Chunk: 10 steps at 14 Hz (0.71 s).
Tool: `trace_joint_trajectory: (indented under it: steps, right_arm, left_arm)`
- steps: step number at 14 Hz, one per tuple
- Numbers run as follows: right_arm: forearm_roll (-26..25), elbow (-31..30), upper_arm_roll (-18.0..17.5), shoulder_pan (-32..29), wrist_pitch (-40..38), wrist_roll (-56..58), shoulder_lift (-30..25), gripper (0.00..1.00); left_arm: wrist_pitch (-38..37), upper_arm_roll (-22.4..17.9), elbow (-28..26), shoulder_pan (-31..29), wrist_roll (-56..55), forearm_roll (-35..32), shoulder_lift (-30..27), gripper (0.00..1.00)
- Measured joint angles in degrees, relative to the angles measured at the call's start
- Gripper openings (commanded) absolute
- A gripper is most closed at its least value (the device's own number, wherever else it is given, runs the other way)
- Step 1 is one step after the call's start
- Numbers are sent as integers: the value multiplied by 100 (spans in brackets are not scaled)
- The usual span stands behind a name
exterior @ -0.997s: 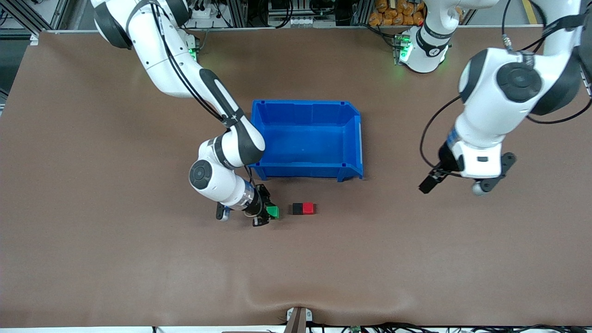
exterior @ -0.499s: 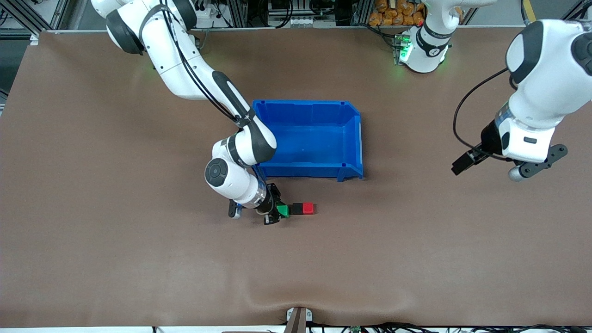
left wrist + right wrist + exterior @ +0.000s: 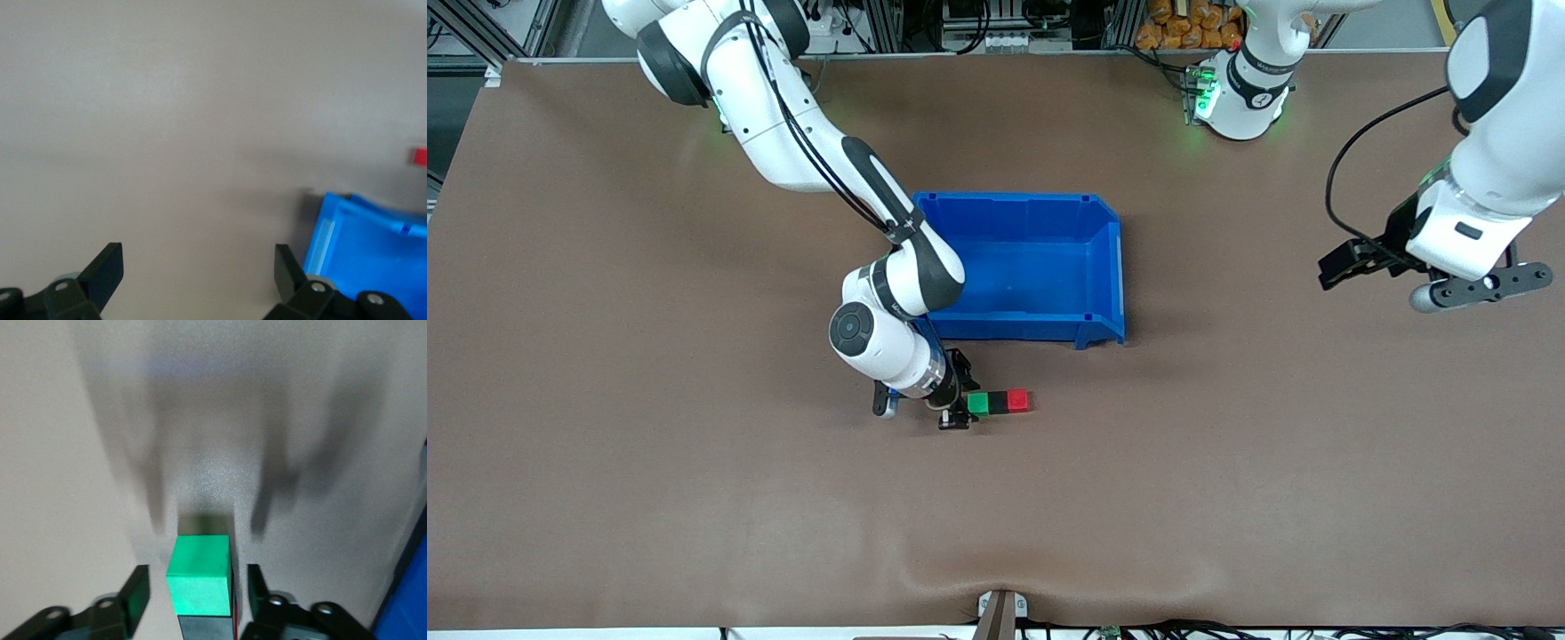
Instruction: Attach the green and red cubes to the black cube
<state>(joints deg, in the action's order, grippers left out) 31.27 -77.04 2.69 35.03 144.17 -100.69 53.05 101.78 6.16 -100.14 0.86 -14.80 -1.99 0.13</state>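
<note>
Now the green cube [image 3: 978, 403], black cube [image 3: 996, 402] and red cube [image 3: 1017, 401] lie touching in a row on the surface [image 3: 694, 498], nearer the camera than the blue bin [image 3: 1113, 267]. The right gripper [image 3: 959, 391] sits at the green end, in line with the row, jaws spread just clear of the green cube. The left gripper [image 3: 1369, 264] waits well apart, jaws spread.

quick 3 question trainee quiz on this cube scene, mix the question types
1. True or false: the green cube touches the black cube.
2. Which cube lies at the end of the row toward the left arm's end of the table? A green, B black, C red
3. Fill in: the left gripper hangs over bare ____.

Key: 1 true. 2 C, the red cube. 3 table.

The right gripper stands open around the green cube, near the blue bin.
</note>
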Motion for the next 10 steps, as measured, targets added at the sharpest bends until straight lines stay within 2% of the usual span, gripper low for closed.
trace_joint_trajectory:
  steps: [6, 10]
  right_arm:
    - [-9, 122, 173, -44, 25, 260, -5, 100]
    - [-9, 268, 246, -370, 22, 722, -36, 100]
  left_arm:
    - [-1073, -30, 680, -137, 1356, -13, -8, 100]
    - [-1517, -35, 886, -242, 1990, -26, -53, 100]
